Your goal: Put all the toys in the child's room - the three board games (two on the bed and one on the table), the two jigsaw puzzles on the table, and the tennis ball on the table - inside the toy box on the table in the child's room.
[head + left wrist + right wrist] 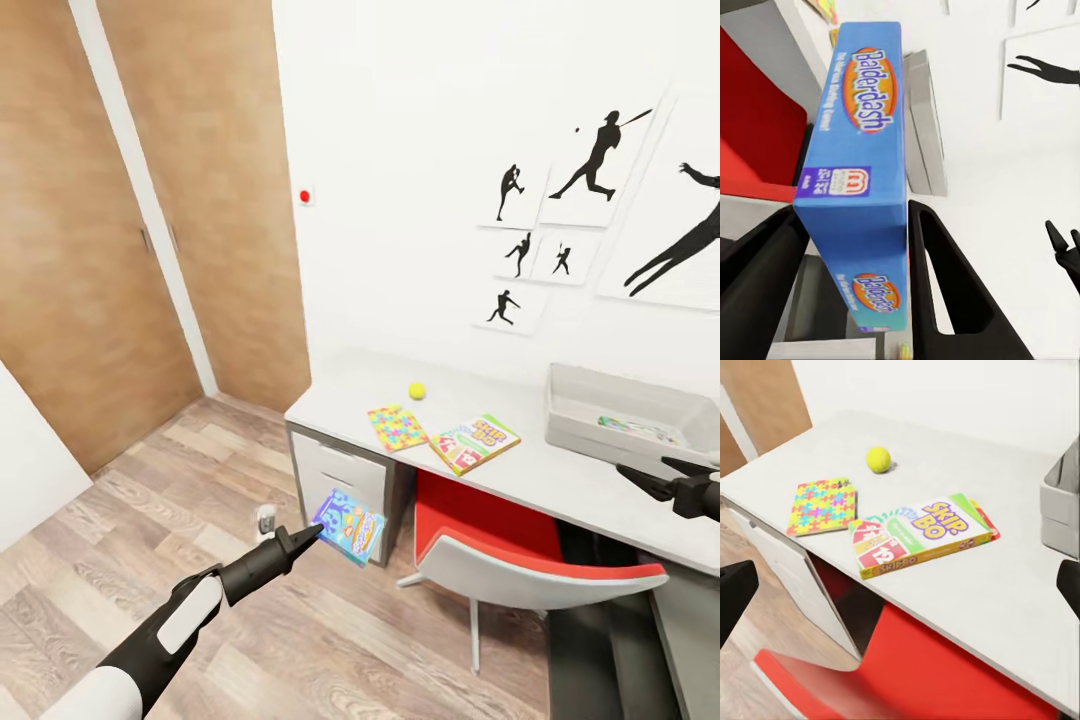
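My left gripper (318, 528) is shut on a blue Balderdash board game (349, 525), held low in front of the table's drawers; the left wrist view has the box (859, 150) clamped between both black fingers (945, 277). On the white table (560, 470) lie a colourful jigsaw puzzle (397, 427), a Skip-Bo game box (474, 443) and a yellow tennis ball (417, 391). The grey toy box (630, 412) stands at the right end with something colourful inside. My right gripper (652, 475) hovers open above the table edge just before the toy box. The right wrist view has the puzzle (823, 505), Skip-Bo (921, 535) and ball (878, 459).
A red-and-white chair (520, 560) is tucked under the table between my arms. Wooden wardrobe doors (120, 220) stand to the left, with open wood floor (200, 480) in front. Baseball silhouettes (600, 200) hang on the wall behind the table.
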Controlling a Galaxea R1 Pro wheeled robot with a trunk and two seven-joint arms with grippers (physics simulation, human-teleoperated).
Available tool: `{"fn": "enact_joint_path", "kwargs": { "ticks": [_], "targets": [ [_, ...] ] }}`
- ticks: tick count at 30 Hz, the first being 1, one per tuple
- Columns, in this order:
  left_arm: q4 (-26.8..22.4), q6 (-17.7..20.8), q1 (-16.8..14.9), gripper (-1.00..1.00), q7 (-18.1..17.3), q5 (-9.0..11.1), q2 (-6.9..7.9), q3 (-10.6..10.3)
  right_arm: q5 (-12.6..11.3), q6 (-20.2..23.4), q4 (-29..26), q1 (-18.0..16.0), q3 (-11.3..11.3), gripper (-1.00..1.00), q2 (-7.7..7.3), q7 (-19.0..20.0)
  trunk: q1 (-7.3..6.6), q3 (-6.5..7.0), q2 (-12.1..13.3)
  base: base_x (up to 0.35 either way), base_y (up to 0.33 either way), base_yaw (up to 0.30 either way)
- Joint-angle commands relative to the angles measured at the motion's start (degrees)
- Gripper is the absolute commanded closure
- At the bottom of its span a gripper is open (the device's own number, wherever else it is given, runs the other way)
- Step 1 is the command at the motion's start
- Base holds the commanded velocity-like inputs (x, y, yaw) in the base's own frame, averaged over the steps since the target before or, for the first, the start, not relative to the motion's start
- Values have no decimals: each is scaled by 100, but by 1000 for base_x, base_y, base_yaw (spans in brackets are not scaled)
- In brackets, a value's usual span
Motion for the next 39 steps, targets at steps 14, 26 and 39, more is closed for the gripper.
{"fn": "enact_joint_path", "kwargs": {
  "ticks": [14, 26, 39],
  "targets": [
    [-7, 64, -14, 100, 230, 78, -2, -21, 42, 48, -7, -9, -217, -100, 6, 59, 3, -11, -11, 0, 0, -29],
    [-13, 78, -14, 100, 319, 85, 6, -20, 42, 152, -6, -40, -246, -100, 20, 54, 3, 60, -11, 0, 0, -14],
    [-34, 34, -7, 100, 305, 88, -18, -18, 42, 162, -6, -41, -248, -100, 3, 55, 3, 166, -11, 0, 0, -6]
  ]
}}
